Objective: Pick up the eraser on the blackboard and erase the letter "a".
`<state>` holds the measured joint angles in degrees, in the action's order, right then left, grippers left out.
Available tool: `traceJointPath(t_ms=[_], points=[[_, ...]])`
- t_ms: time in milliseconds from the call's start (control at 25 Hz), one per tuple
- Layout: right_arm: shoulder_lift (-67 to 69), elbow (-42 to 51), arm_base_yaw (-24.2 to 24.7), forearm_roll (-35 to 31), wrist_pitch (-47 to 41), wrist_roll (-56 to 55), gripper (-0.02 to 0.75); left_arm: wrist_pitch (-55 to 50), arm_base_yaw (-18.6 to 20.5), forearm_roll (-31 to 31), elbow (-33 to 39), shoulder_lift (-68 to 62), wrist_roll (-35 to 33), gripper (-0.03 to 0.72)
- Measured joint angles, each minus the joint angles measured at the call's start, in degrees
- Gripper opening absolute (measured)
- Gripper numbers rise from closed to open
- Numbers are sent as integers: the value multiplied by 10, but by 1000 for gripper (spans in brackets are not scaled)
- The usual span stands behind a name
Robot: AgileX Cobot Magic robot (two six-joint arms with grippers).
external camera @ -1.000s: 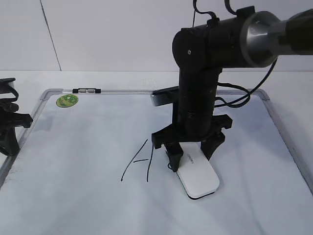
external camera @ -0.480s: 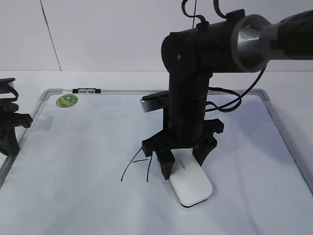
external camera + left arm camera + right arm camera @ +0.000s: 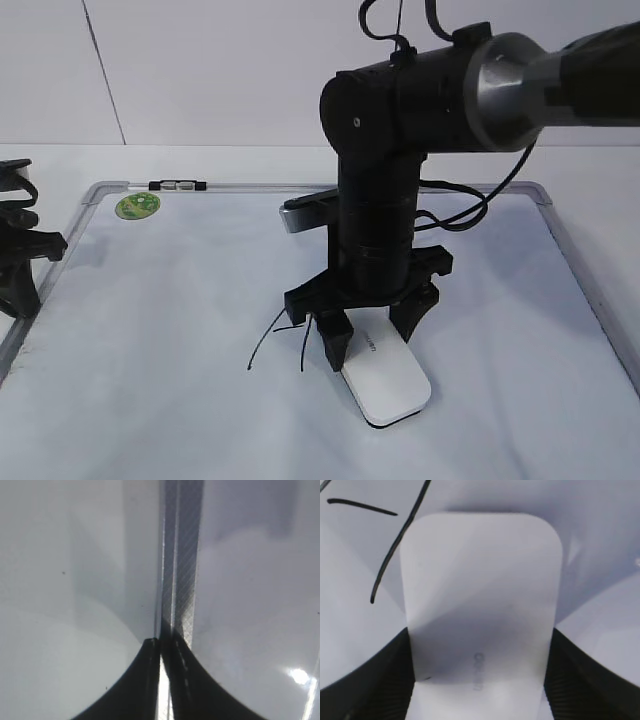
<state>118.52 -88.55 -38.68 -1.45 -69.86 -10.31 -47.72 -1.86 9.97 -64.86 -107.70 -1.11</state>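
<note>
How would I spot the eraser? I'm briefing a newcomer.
Start at the grey-framed whiteboard and find the black marker strokes near its middle. Just right of them, between the right pincer's fingers, lies the eraser: the only white rounded block there.

The right gripper (image 3: 368, 338) has slid the eraser (image 3: 388, 379) leftward across the whiteboard (image 3: 180, 320). The small marker loop beside the tall strokes (image 3: 268, 340) is now hidden.

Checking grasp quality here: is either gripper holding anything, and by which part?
The right gripper holds the eraser by its long sides, at the end nearer the wrist, on the whiteboard. The left gripper is shut on nothing.
</note>
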Motion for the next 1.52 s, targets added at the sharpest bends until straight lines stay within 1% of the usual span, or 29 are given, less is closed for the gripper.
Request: traceJointPath(t_ms=[160, 280, 480, 600, 960, 1120, 1360, 1520], points=[[1, 0, 16, -7, 0, 1, 538, 0, 0, 1, 0, 0, 0, 36], [1, 0, 36, -23, -1, 1, 538, 1, 0, 3, 0, 0, 0, 36], [1, 0, 83, -24, -1, 1, 538, 1, 0, 5, 0, -1, 0, 37], [1, 0, 99, -25, -1, 1, 538, 2, 0, 5, 0, -1, 0, 38], [1, -8, 99, -24, -3, 1, 538, 3, 0, 6, 0, -1, -1, 38], [-1, -37, 102, -5, -1, 1, 538, 3, 0, 6, 0, -1, -1, 39], [-59, -68, 105, 2, -1, 1, 538, 4, 0, 8, 0, -1, -1, 39], [-86, -68, 105, 31, -3, 1, 538, 4, 0, 8, 0, -1, -1, 39]])
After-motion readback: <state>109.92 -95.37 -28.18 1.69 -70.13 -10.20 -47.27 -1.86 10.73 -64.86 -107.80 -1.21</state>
